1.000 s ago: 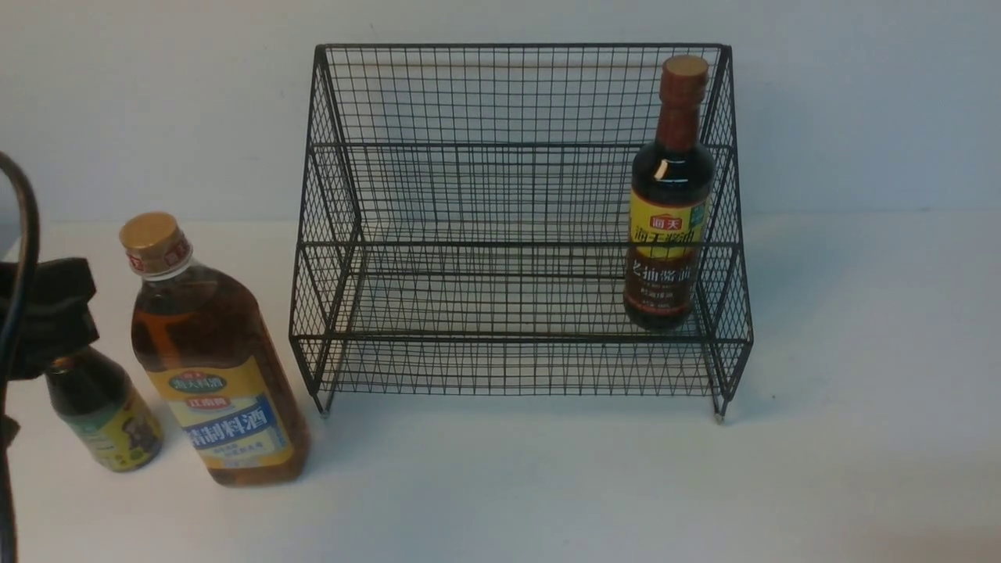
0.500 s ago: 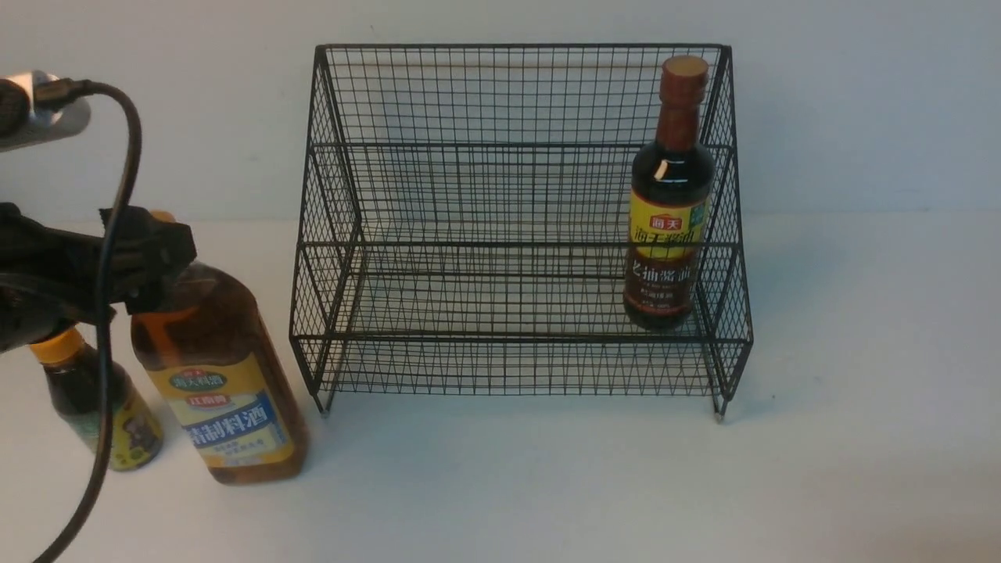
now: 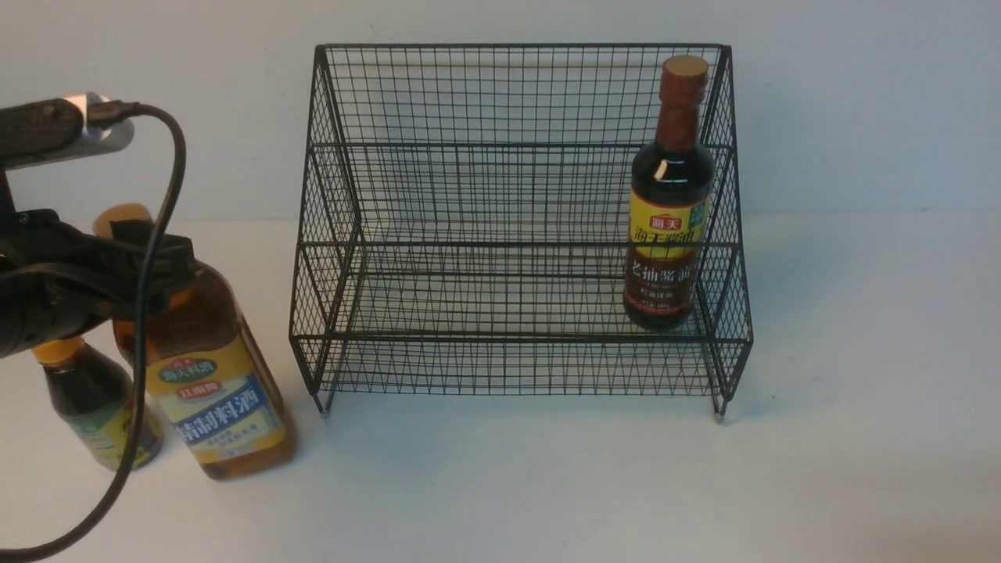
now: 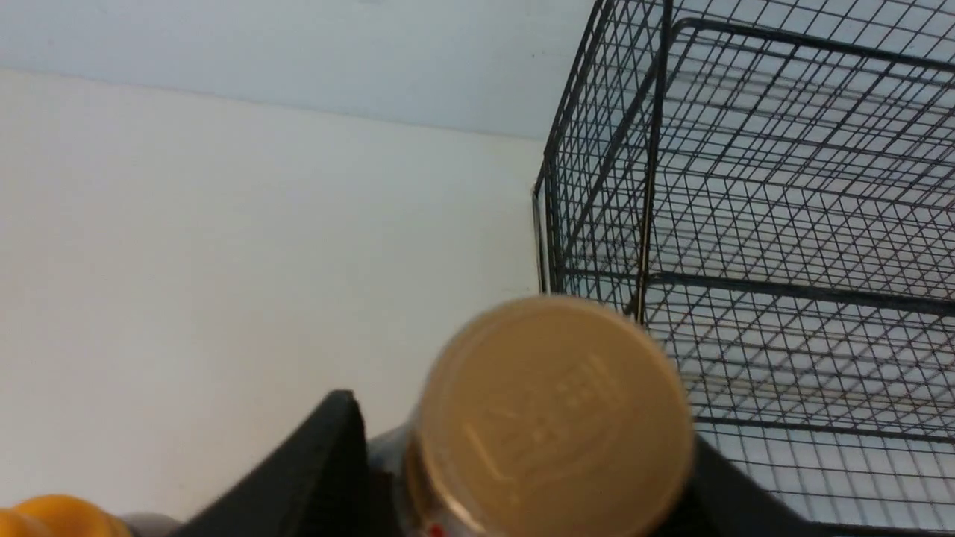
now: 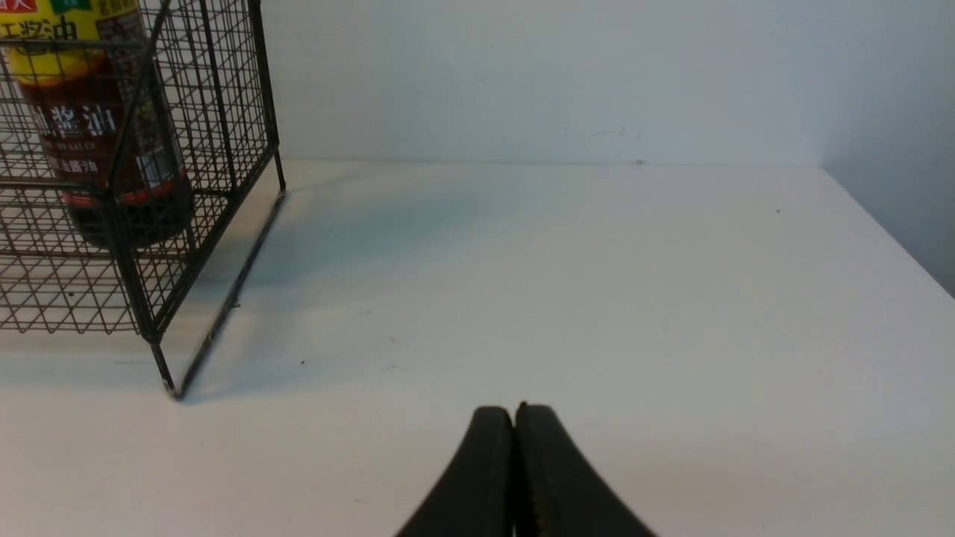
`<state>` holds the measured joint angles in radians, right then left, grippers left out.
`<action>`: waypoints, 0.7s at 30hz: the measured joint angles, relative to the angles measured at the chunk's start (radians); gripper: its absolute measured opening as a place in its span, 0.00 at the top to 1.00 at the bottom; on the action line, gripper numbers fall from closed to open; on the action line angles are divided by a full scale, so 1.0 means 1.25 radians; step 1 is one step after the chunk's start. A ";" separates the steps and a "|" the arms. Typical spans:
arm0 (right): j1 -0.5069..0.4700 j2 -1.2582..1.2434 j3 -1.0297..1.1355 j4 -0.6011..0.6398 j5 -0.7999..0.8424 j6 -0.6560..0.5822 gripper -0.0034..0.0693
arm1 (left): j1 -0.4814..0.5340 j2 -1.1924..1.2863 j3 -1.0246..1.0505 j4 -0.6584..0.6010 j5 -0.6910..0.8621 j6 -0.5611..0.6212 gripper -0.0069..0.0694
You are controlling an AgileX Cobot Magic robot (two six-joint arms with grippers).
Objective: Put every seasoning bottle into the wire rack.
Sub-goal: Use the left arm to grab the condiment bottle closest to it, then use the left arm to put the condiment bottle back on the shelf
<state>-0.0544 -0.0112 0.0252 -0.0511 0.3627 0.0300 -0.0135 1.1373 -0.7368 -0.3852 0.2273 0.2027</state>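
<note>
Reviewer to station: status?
Left gripper closing on large gold-capped amber bottle; right gripper shut, empty. Small orange-capped dark bottle close beside.

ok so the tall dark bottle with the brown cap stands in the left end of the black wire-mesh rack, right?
Wrong end: the front view shows the tall dark bottle with the brown cap standing in the right end of the black wire-mesh rack.
</note>
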 joint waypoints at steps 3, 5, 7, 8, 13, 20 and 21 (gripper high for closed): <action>0.000 0.000 0.000 0.000 0.001 0.000 0.97 | 0.000 -0.007 -0.019 0.007 0.022 0.017 0.46; 0.000 0.000 0.000 0.000 0.001 0.000 0.97 | 0.000 -0.017 -0.048 0.018 0.091 0.037 0.49; 0.000 0.000 0.000 0.000 0.001 0.000 0.97 | 0.000 -0.024 -0.114 0.027 0.200 0.059 0.49; 0.000 0.000 0.000 0.000 0.001 0.000 0.97 | 0.000 -0.024 -0.165 0.027 0.253 0.062 0.49; 0.000 0.000 0.000 0.000 0.001 0.000 0.97 | 0.000 -0.017 -0.366 0.013 0.378 0.064 0.49; 0.000 0.000 0.000 0.000 0.001 0.000 0.97 | 0.000 0.035 -0.509 -0.026 0.462 0.108 0.49; 0.000 0.000 0.000 0.000 0.001 0.000 0.97 | 0.000 0.048 -0.525 -0.044 0.466 0.128 0.49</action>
<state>-0.0544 -0.0112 0.0252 -0.0517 0.3637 0.0300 -0.0135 1.1972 -1.3931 -0.4405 0.8102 0.3627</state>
